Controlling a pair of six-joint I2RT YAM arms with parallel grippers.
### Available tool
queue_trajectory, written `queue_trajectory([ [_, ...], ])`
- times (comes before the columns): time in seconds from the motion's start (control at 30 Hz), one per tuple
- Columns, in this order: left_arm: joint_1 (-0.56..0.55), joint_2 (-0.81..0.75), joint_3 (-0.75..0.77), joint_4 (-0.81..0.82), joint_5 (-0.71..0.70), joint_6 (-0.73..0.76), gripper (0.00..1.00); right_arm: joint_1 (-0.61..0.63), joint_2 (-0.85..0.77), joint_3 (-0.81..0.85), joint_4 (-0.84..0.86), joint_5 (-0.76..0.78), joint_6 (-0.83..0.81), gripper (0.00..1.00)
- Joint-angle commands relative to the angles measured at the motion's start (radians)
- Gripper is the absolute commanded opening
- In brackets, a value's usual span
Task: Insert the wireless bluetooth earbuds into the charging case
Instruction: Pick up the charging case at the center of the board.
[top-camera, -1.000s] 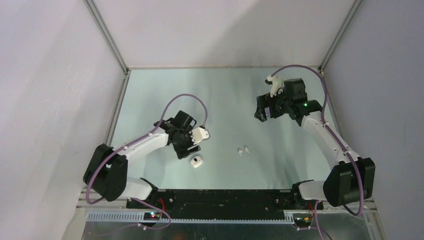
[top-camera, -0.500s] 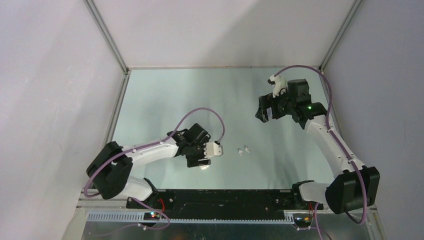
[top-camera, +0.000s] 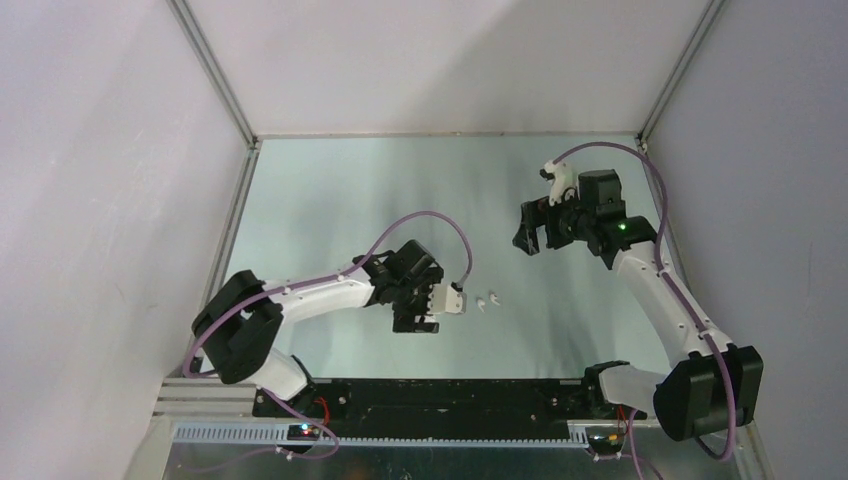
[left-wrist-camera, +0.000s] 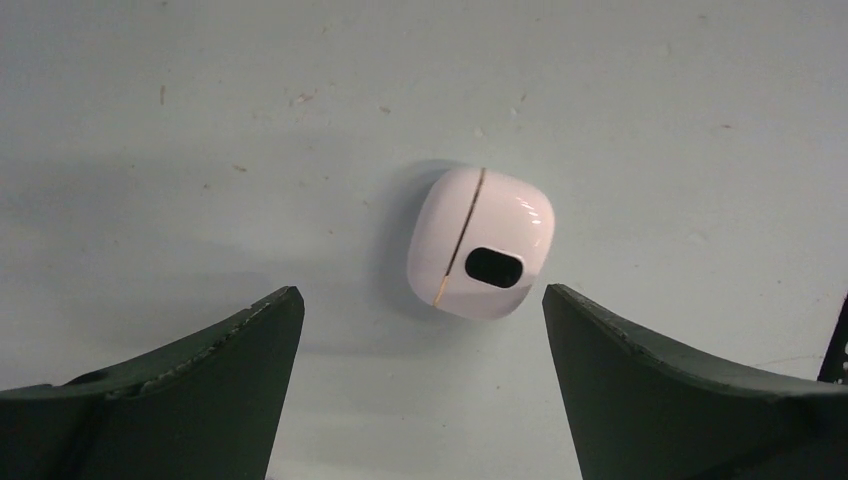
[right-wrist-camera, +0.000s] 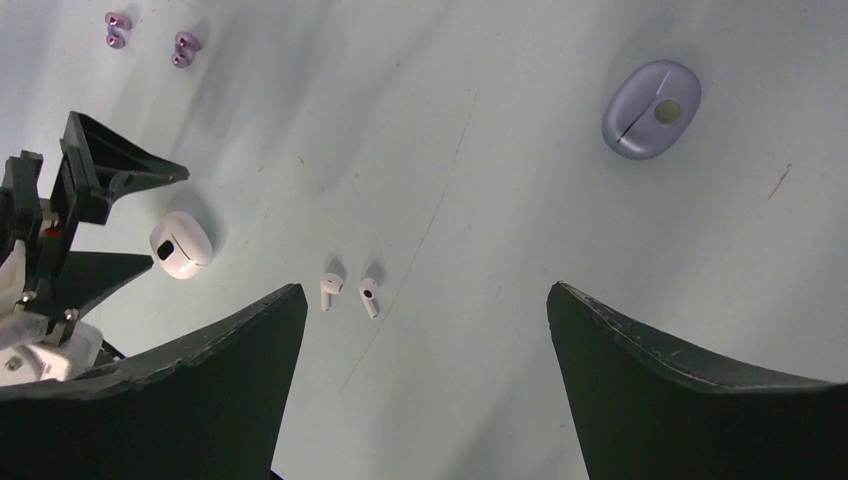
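Note:
A closed white charging case (left-wrist-camera: 480, 243) lies on the table just ahead of my left gripper (left-wrist-camera: 420, 290), which is open and apart from it. From above, this gripper (top-camera: 417, 318) hides the case. Two white earbuds (top-camera: 487, 300) with short stems lie side by side to its right. The right wrist view shows them (right-wrist-camera: 348, 293) near the white case (right-wrist-camera: 180, 244), with two purple earbuds (right-wrist-camera: 150, 38) farther off and a closed purple case (right-wrist-camera: 650, 108) at the upper right. My right gripper (right-wrist-camera: 425, 287) hangs open and empty above the table (top-camera: 320, 200).
The left arm's black fingers (right-wrist-camera: 110, 160) flank the white case in the right wrist view. Grey walls and metal rails (top-camera: 232, 215) bound the table on three sides. The right arm (top-camera: 650, 280) reaches in from the near right.
My left gripper has swept right and toward the front, over the white case, and its jaws have widened. The right arm has shifted slightly toward the near side.

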Motion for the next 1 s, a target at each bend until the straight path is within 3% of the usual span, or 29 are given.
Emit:
queue_trajectory([
  [0.0,0.004,-0.007,0.042,-0.023,0.121,0.167,0.95,-0.017,-0.042,-0.008,0.015,-0.022,0.015,0.95],
  [0.17,0.012,0.052,0.100,-0.123,0.202,0.294,0.85,-0.030,-0.048,-0.006,0.004,-0.020,0.003,0.95],
  [0.43,0.011,0.089,0.114,-0.138,0.193,0.243,0.69,-0.041,-0.051,-0.006,0.003,-0.024,0.006,0.95],
  [0.63,0.008,0.098,0.117,-0.130,0.174,0.224,0.73,-0.042,-0.048,0.000,0.005,-0.023,0.009,0.95],
  [0.97,-0.014,0.139,0.127,-0.117,0.100,0.253,0.68,-0.041,-0.040,0.015,0.002,-0.020,0.005,0.95],
])
